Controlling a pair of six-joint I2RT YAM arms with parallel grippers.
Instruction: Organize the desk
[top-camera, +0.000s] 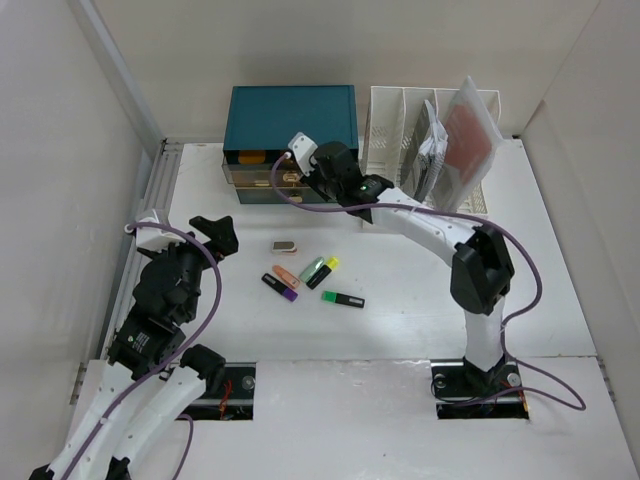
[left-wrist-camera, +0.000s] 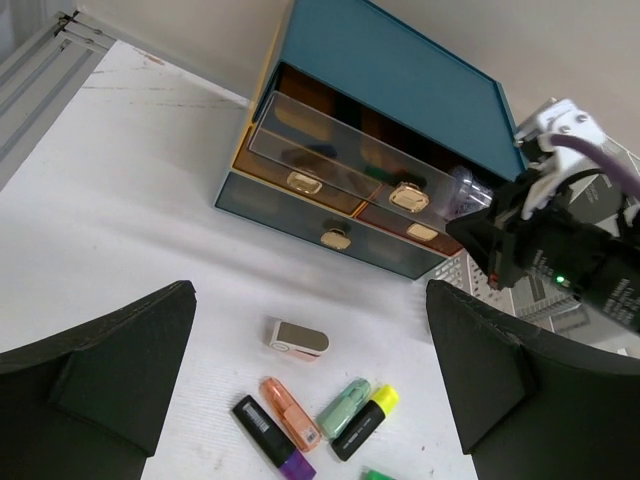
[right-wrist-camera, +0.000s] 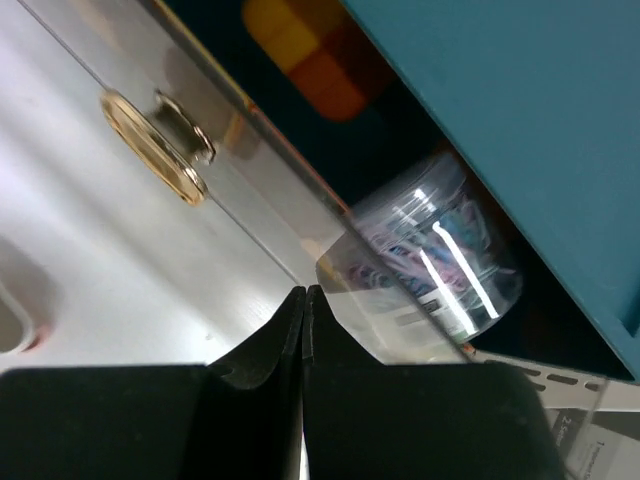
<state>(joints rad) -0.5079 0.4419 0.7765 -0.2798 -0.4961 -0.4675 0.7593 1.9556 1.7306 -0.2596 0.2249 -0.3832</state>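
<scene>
Overhead, the white tabletop (top-camera: 400, 330) spreads beneath both arms, carrying markers (top-camera: 312, 269) mid-surface and a teal cabinet (top-camera: 290, 115) at its far edge. Its left claw (left-wrist-camera: 310, 400) hangs released, fingers wide, near the markers. Its right claw (right-wrist-camera: 303, 330) is clenched, empty, at the cabinet's pulled-out drawer (left-wrist-camera: 330, 160), beside a clear jar (right-wrist-camera: 440, 250).

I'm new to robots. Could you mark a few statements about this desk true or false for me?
1. The left gripper is open. True.
2. The right gripper is open too. False: it is shut.
3. Highlighters lie on the desk. True.
4. Every cabinet drawer is shut. False: one clear drawer is pulled out.
5. The rack is empty. False: it holds papers.
</scene>
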